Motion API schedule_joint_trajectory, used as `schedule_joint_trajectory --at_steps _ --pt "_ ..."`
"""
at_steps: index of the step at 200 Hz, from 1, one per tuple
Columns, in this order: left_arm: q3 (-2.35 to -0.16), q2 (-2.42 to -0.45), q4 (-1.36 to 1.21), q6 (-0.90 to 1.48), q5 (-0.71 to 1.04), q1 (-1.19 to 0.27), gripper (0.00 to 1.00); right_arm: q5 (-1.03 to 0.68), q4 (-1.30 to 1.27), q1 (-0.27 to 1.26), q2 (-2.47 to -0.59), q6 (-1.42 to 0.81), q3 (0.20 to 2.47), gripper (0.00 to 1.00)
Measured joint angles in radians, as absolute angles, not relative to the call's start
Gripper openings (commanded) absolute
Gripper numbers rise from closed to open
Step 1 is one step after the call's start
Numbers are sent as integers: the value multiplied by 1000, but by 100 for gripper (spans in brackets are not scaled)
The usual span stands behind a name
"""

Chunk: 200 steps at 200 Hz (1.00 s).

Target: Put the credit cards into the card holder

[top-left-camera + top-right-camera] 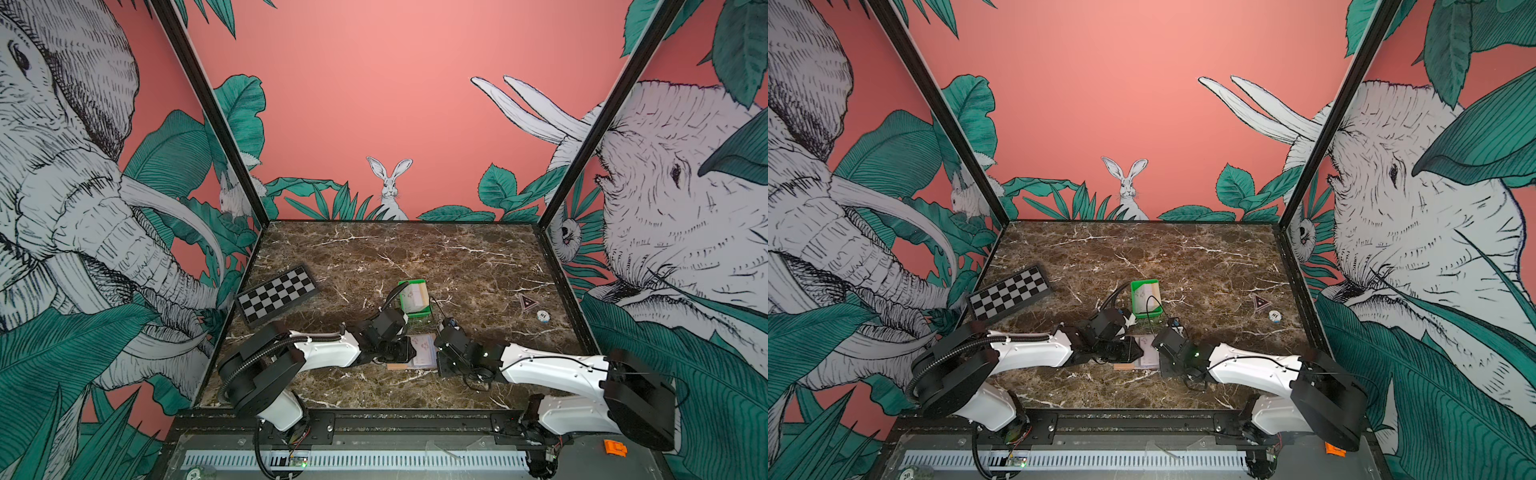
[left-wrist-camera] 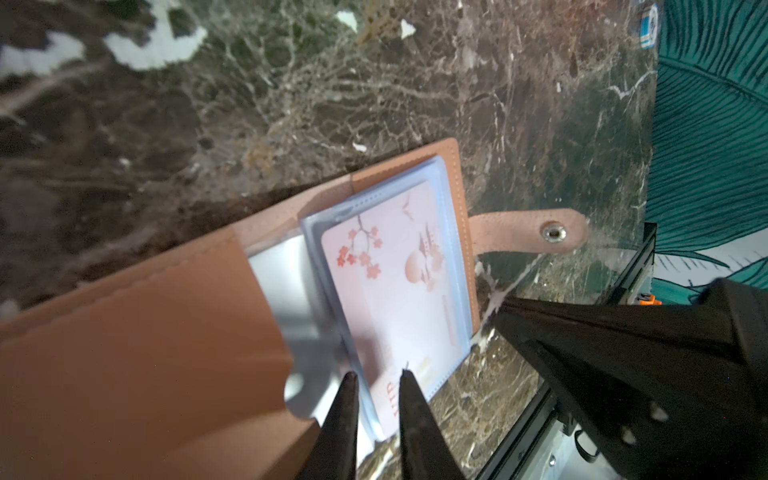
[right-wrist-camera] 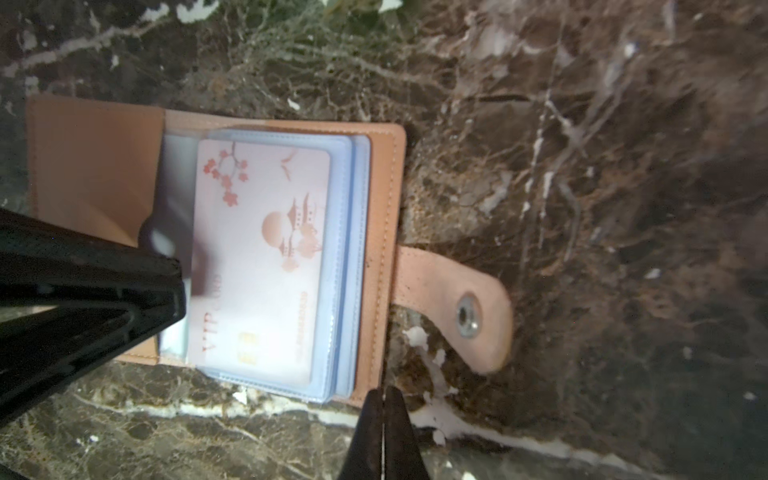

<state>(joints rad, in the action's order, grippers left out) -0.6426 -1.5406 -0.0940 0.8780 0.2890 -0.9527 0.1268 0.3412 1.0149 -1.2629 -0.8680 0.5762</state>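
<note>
Tan card holder (image 2: 137, 340) partly behind left gripper (image 2: 379, 376)

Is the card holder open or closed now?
Open: the card holder lies spread, clear sleeves and one card exposed, snap strap unfastened.

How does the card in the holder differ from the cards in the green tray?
The holder card lies flat among the clear sleeves of the open card holder; the tray cards lie face up in a loose stack in the green tray. The holder card's blossom print shows plainly; the tray cards' marks are too faint to read. Both are whitish rectangles.
</note>
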Motion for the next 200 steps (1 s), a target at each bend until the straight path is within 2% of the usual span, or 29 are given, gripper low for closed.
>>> schedule_joint_trajectory --at_steps 43,65,129,155,200 --pt "-658 -1554 -91 877 282 -953 13 142 373 1011 -1215 -868 577 8" --pt "-658 -1559 -75 874 270 -953 6 132 366 1002 -1211 -868 577 8" --pt "-660 -1575 -54 871 260 -953 9 24 274 917 -1201 -868 577 15" --pt "-660 -1581 -59 871 262 -953 12 -25 227 886 -1201 -868 574 15" --pt "-660 -1584 -66 871 263 -953 10 -63 194 870 -1201 -868 567 15"
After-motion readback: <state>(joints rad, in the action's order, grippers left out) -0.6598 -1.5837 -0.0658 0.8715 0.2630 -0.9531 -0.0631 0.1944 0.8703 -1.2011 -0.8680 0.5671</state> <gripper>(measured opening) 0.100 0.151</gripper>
